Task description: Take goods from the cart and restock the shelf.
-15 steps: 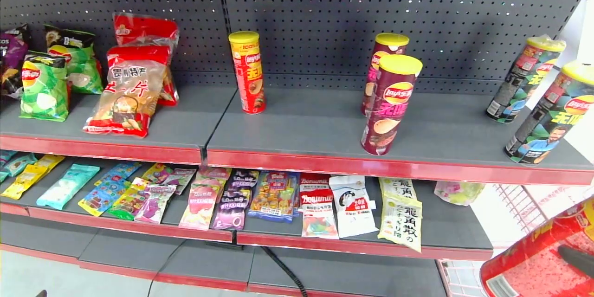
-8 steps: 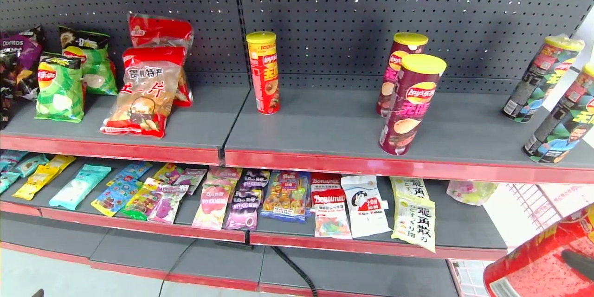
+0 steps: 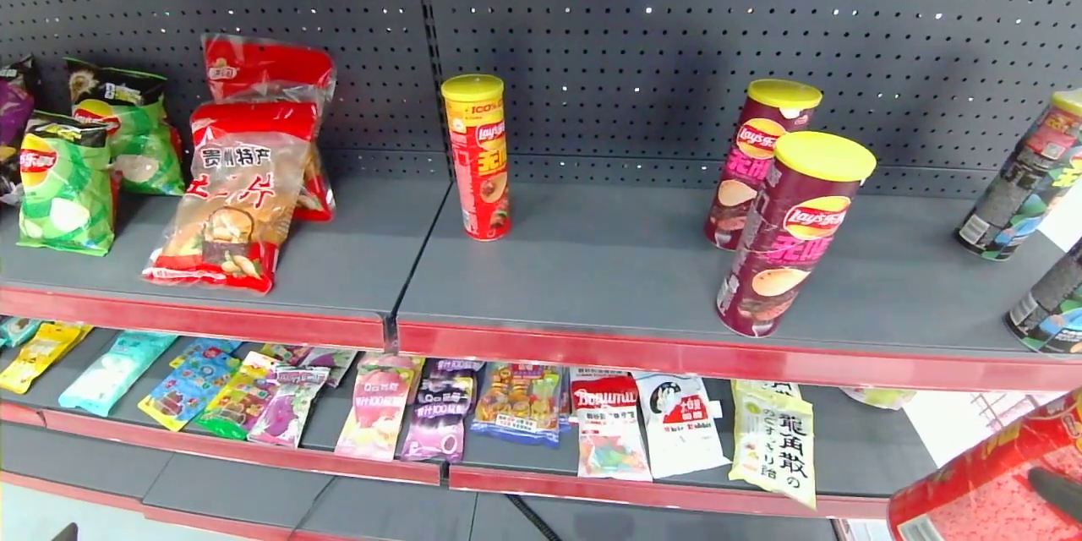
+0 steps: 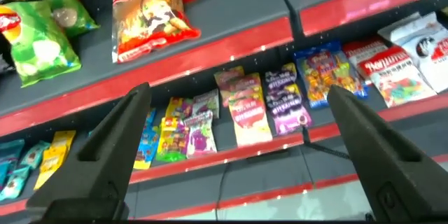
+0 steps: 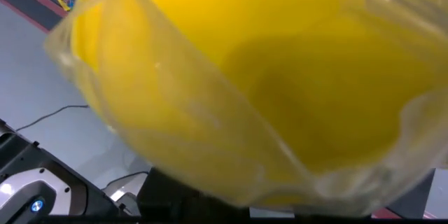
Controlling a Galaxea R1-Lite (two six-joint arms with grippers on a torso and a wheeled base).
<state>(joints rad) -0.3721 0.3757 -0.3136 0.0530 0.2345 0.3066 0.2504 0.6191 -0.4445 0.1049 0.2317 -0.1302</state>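
Observation:
A red chip can (image 3: pixel 989 482) with a yellow lid (image 5: pixel 266 63) lies tilted at the lower right of the head view, below the upper shelf (image 3: pixel 592 270). My right gripper is shut on it, and one dark finger (image 3: pixel 1058 490) shows across the can's side. On the upper shelf stand a matching red can (image 3: pixel 478 156), two maroon cans (image 3: pixel 790 232) and dark cans (image 3: pixel 1019 177) at the right end. My left gripper (image 4: pixel 238 98) hangs open and holds nothing, low before the lower shelf (image 4: pixel 231 157) of candy bags.
Chip bags (image 3: pixel 63 177) and red snack bags (image 3: pixel 232 194) fill the upper shelf's left part. Bare shelf lies between the red can and the maroon cans. Small packets (image 3: pixel 609 423) line the lower shelf. A black cable (image 4: pixel 231 182) runs under it.
The head camera has shifted, so the shelf looks closer and sits lower in the picture. The red can stays held at the lower right.

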